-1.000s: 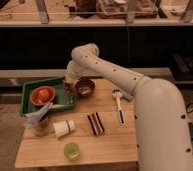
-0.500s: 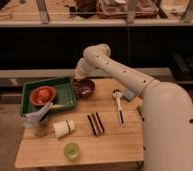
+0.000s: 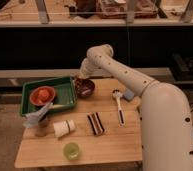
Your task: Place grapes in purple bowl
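No writing or brand marks can be read on anything here.

The big white robot arm [image 3: 140, 85] bends over from the right and fills much of the picture, and its lower part is cut off at the bottom edge. The arm ends in the hand [image 3: 81, 80], which hangs just above the far rim of the small round dark purple bowl [image 3: 84, 88]. The hand is pale and sits against a dark background, and its tips are apart, but I cannot tell if it holds anything. Something dark lies inside the bowl, but it is too hard to make out to say that it is the grapes. I cannot see the grapes clearly anywhere else.

The bowl sits on the light wooden counter [image 3: 105, 145], touching or just beside the right side of the flat green plastic tray [image 3: 65, 95]. In the tray lies a round orange dish [image 3: 42, 95] with an orange-red round thing in it. In front of the tray is a crumpled pale bag [image 3: 37, 116] standing on a small brown thing. Near it a white paper cup [image 3: 64, 128] lies on its side. A lime-green cup [image 3: 71, 150] stands near the front edge. A dark striped flat bar [image 3: 95, 123] lies in the middle, and a white long-handled spoon [image 3: 119, 105] lies to the right of it.
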Controlling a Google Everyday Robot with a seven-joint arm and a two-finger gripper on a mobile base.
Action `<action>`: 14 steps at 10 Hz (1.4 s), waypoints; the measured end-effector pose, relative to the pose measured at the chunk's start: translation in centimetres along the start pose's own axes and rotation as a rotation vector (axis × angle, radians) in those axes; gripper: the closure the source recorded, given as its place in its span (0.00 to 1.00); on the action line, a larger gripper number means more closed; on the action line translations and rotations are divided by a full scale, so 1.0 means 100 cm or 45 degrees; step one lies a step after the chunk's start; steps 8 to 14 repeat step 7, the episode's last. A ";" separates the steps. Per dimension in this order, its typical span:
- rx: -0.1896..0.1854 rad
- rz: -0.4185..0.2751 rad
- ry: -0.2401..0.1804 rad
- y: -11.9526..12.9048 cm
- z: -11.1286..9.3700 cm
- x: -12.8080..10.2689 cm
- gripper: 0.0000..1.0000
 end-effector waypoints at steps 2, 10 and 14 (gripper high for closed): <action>0.000 0.015 0.016 0.002 0.003 0.005 0.22; 0.005 0.057 0.050 0.006 0.003 0.017 0.20; 0.005 0.057 0.050 0.006 0.003 0.017 0.20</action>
